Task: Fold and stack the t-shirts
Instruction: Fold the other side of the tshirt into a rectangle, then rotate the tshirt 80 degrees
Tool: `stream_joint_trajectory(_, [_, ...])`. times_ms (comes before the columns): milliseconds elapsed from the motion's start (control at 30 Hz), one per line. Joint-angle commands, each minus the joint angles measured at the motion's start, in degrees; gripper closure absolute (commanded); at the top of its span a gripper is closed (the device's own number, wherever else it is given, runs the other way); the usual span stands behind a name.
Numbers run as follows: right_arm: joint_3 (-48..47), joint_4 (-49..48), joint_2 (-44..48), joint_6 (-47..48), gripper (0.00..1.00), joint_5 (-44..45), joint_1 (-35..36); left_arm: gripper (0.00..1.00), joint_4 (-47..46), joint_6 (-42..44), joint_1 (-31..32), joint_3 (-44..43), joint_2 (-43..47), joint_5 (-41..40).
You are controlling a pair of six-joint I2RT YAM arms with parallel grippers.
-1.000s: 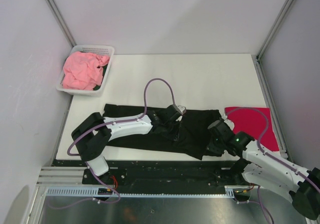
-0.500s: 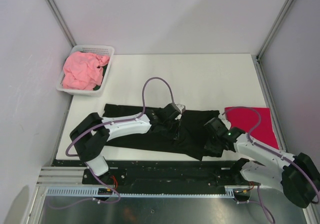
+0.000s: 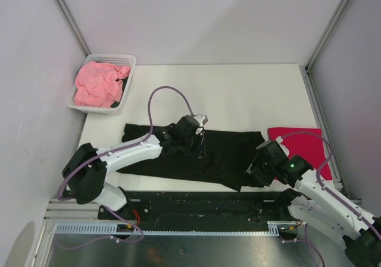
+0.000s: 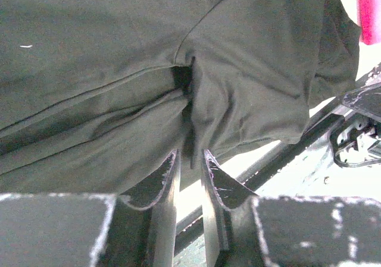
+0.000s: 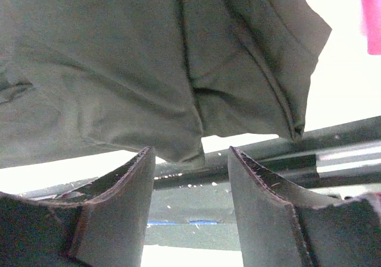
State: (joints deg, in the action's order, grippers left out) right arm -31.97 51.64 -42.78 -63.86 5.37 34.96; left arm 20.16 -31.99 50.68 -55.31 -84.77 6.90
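The black t-shirt [image 3: 229, 157] lies spread lengthwise near the table's front edge. My left gripper [image 3: 201, 143] sits over its middle, jaws nearly closed and holding nothing, the tips clear above the black cloth [image 4: 89, 71]. My right gripper [image 3: 257, 167] is at the shirt's right front corner; its jaws stand open [image 5: 190, 151], and the corner of the black cloth [image 5: 107, 71] lies just past the fingertips, not gripped. The crimson t-shirt [image 3: 303, 148] lies flat at the right edge. The pink t-shirt [image 3: 98, 82] is bunched in the basket.
The white mesh basket [image 3: 113, 59] stands at the back left corner. Purple cables loop above both arms. A black metal rail runs along the table's front edge [image 3: 196, 194]. Frame posts rise at both back corners.
My right gripper has gone from shut to open, letting go of the shirt's corner. My left gripper has moved left and slightly back, empty, leaving the cloth in place.
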Motion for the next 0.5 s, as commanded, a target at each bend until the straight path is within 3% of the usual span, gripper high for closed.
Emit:
stream_joint_trajectory(0, [2.1,3.1,1.7,-12.4,0.43,0.0,3.1,0.75,-0.8,0.3,-1.2,1.5,3.3,1.8])
stream_joint_trajectory(233, [6.9,-5.3,-1.1,-17.3,0.42,-0.4,3.2,0.75,-0.9,0.5,-2.8,3.2,5.3,2.3])
stream_joint_trajectory(467, [8.3,-14.9,-8.7,-13.2,0.43,0.5,-1.8,0.75,-0.8,1.0,-4.3,4.6,7.3,2.5])
